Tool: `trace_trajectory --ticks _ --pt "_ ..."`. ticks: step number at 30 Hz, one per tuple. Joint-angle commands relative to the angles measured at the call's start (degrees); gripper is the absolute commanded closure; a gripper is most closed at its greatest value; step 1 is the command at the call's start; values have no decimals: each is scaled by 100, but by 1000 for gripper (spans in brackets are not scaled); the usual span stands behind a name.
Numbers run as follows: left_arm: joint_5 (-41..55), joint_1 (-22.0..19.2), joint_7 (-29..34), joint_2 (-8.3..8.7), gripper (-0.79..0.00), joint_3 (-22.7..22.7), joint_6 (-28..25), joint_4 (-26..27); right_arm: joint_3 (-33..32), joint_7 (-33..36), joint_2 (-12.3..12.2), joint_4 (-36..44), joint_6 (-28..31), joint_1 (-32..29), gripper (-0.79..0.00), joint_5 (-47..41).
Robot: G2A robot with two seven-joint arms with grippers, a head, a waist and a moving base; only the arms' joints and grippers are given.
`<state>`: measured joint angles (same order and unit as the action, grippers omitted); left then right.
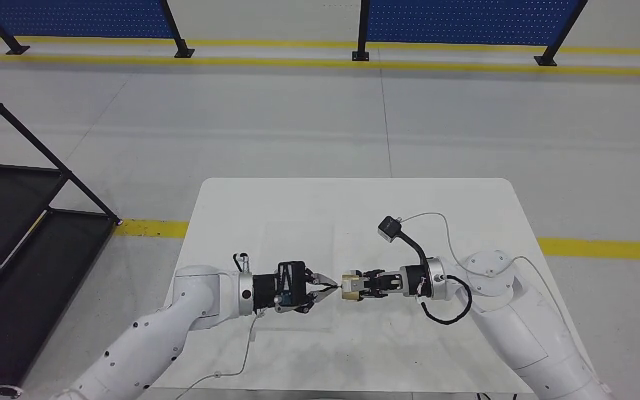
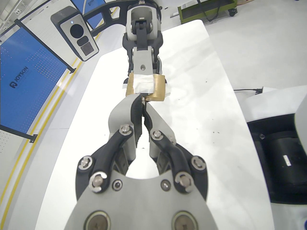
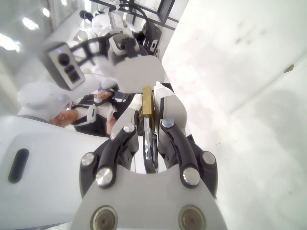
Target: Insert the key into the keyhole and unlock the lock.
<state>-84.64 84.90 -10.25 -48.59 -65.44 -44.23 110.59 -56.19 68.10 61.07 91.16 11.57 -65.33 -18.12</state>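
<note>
nearest you, your left gripper (image 2: 143, 105) has its fingers pinched almost together on the key (image 2: 144, 99) — only a sliver of metal shows past them. the key's tip meets the keyhole end of the brass padlock (image 2: 158, 86), which has a strip of white tape (image 2: 143, 84) across it; you cannot tell how far in the key sits. beyond that, your right gripper (image 3: 146, 96) is clamped on the padlock's flat sides, the steel shackle (image 3: 149, 149) pointing back toward its palm — all of it over the white table (image 1: 300, 215), near its middle.
</note>
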Motion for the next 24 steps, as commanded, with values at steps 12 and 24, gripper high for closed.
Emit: trace_trajectory --ticks 12,24 --pt "-48 260 -87 26 -785 -263 152 28 0 0 0 0 0 0 0 0" --pt "478 1518 -373 229 -785 -1909 197 -34 0 0 0 0 0 0 0 0"
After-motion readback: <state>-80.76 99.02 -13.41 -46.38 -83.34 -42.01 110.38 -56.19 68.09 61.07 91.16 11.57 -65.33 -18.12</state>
